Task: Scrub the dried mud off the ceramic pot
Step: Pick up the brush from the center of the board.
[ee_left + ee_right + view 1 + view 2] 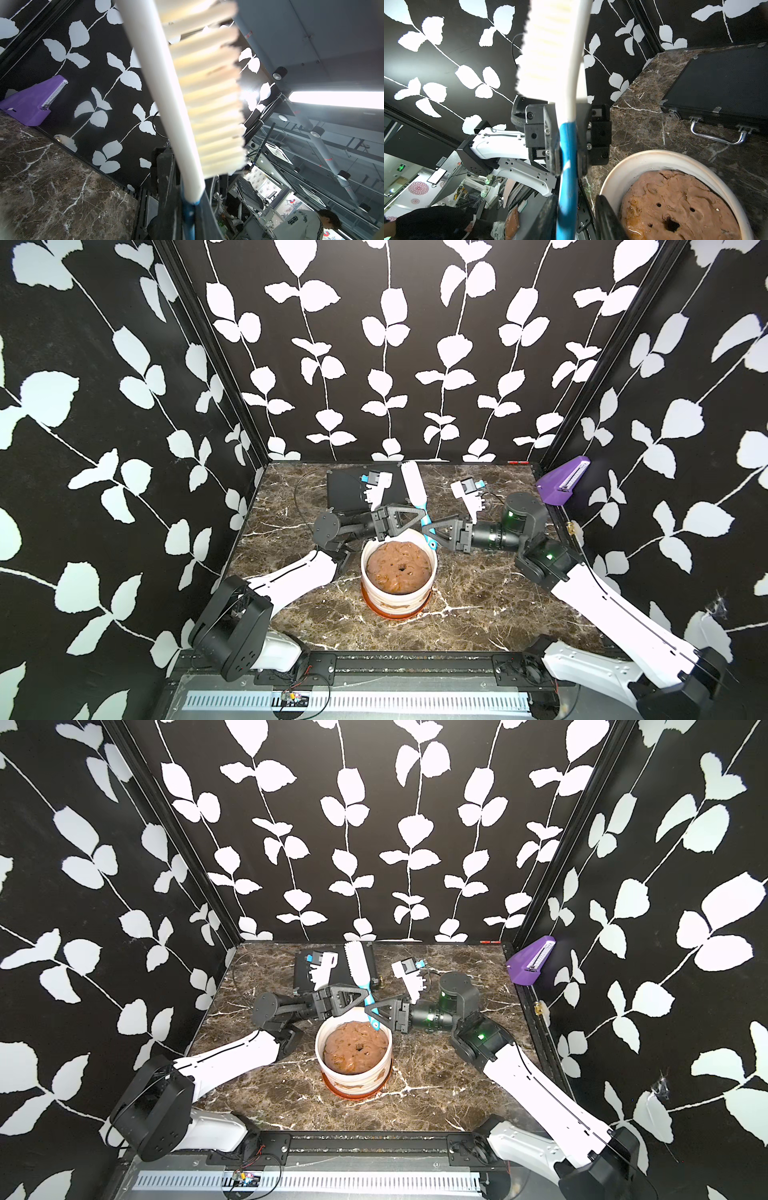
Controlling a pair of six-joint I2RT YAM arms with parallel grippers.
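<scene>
The ceramic pot, white on an orange-brown saucer, stands mid-table and is filled with a lumpy brown mound. Dried mud smears its near wall low down. Over the pot's far rim a brush with a white bristled head and blue handle points up and away. My left gripper is shut on the blue handle. My right gripper straddles the handle lower down. One finger is against it and the other stands apart.
A flat black case with a metal handle lies at the back of the marble table, behind the pot. A purple device sits at the right wall. Both arms reach in from the front corners.
</scene>
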